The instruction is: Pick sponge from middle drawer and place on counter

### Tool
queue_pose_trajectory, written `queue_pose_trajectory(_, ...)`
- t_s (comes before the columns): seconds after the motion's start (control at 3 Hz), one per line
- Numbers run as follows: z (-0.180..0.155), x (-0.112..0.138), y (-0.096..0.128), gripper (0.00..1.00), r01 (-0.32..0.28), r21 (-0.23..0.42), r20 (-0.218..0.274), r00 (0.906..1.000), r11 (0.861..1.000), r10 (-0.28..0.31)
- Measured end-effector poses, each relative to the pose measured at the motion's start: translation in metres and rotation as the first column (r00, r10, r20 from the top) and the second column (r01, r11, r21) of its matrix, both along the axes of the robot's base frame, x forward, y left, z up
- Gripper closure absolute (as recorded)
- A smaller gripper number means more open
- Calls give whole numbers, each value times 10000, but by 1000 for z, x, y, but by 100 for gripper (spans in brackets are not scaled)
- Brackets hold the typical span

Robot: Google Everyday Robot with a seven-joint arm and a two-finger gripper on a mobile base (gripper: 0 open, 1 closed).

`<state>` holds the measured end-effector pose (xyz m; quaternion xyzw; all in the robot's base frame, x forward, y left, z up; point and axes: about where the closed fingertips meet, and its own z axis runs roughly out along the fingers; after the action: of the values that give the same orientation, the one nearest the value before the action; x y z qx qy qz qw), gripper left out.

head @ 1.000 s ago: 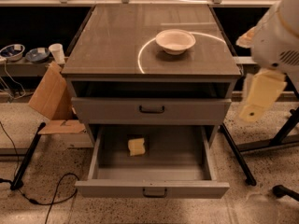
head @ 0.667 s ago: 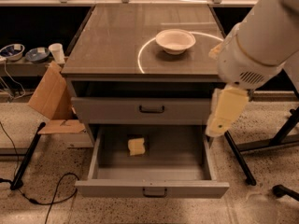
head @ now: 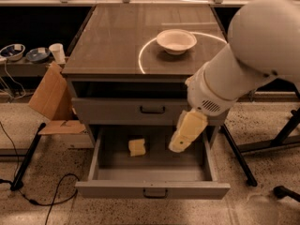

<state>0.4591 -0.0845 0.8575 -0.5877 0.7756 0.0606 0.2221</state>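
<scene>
The pale-yellow sponge point(head: 137, 146) lies on the floor of the open middle drawer point(head: 152, 189), left of its centre. My gripper point(head: 180, 143) hangs on the white arm over the right part of the drawer, to the right of the sponge and apart from it. The counter point(head: 112, 41) is the glossy grey-brown cabinet top with a pale ring mark.
A white bowl point(head: 176, 41) stands on the counter at the right. The handled drawer above point(head: 152, 109) is shut. Cardboard point(head: 49, 97) leans at the cabinet's left, with cups and bowls point(head: 40, 54) on a low shelf behind. Black stand legs point(head: 239, 156) and cables point(head: 47, 196) lie on the floor.
The arm has swung in from the right and down, bringing the gripper from beside the cabinet to over the open drawer's right part. The sponge has not moved.
</scene>
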Motion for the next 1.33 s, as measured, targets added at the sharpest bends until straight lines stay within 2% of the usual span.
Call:
queue_pose_trajectory(0.33, -44, 5, 16, 0, 1088, 1813, -1131, 9896, 9774, -892)
queue_pose_trajectory(0.67, -44, 4, 16, 0, 1113, 1921, -1145, 9893, 9750, -904)
queue_pose_trajectory(1.0, -67, 2, 36, 0, 1154, 2361, -1554, 9846, 9649, -797)
queue_pose_trajectory(1.33, -98, 0, 67, 0, 1224, 2890, -2062, 9765, 9495, -631)
